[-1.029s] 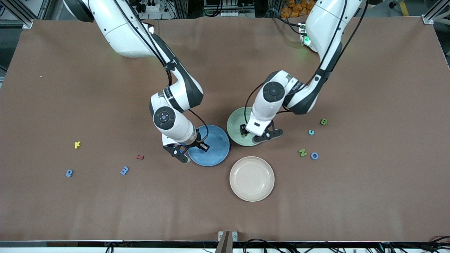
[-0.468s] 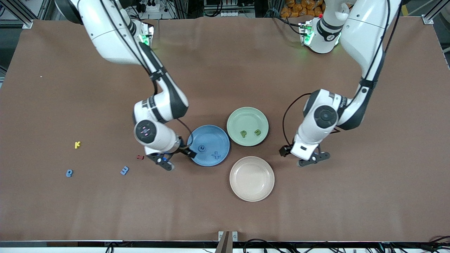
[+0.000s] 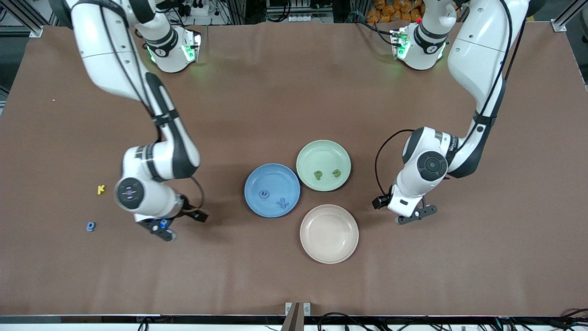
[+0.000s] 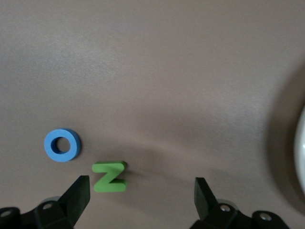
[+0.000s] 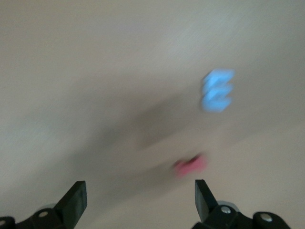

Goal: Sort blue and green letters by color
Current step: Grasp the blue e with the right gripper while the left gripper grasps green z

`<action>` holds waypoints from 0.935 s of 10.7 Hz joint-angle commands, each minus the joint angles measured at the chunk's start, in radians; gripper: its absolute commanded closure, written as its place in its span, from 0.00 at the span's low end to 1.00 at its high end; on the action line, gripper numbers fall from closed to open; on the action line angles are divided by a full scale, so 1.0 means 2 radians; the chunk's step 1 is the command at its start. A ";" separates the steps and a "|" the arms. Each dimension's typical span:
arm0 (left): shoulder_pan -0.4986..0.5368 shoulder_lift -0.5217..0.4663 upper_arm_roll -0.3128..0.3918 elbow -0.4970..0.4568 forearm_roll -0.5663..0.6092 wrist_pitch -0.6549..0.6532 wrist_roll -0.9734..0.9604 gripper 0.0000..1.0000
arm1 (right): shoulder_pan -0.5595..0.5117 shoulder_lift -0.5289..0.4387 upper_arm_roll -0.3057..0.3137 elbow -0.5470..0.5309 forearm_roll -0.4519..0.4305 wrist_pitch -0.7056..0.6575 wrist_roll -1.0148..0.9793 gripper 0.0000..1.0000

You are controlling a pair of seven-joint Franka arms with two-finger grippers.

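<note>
With two blue letters already in the blue plate (image 3: 272, 190) and two green in the green plate (image 3: 323, 165), both grippers hung empty, jaws spread: the left gripper (image 4: 142, 195) over the green N (image 4: 110, 176) beside the blue O (image 4: 62, 144), the right gripper (image 5: 138, 200) over the blue E (image 5: 218, 90).

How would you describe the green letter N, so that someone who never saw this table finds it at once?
Start at the beige plate and move toward the left arm's end of the table, to the open left tool hovering there. Under it lie two small letters close together, not touching. The green letter N is the angular one; its neighbour, the blue letter O, is a round ring.
</note>
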 commanded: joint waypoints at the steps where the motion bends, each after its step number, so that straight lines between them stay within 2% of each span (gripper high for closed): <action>1: 0.006 0.013 0.003 0.015 0.011 -0.013 -0.003 0.05 | -0.087 0.002 0.009 0.006 -0.006 0.030 -0.052 0.00; 4: 0.006 0.012 0.004 0.015 0.012 -0.037 -0.003 0.06 | -0.091 0.016 0.009 0.005 -0.006 0.063 -0.021 0.00; 6: 0.007 0.012 0.004 0.014 0.012 -0.047 -0.002 0.06 | -0.079 0.019 0.008 0.006 -0.010 0.065 0.043 0.00; 9: 0.015 0.017 0.004 0.014 0.012 -0.048 0.008 0.10 | -0.076 0.036 0.008 0.003 -0.041 0.066 0.061 0.00; 10: 0.015 0.023 0.004 0.015 0.012 -0.048 0.009 0.14 | -0.073 0.042 0.008 0.003 -0.046 0.068 0.073 0.00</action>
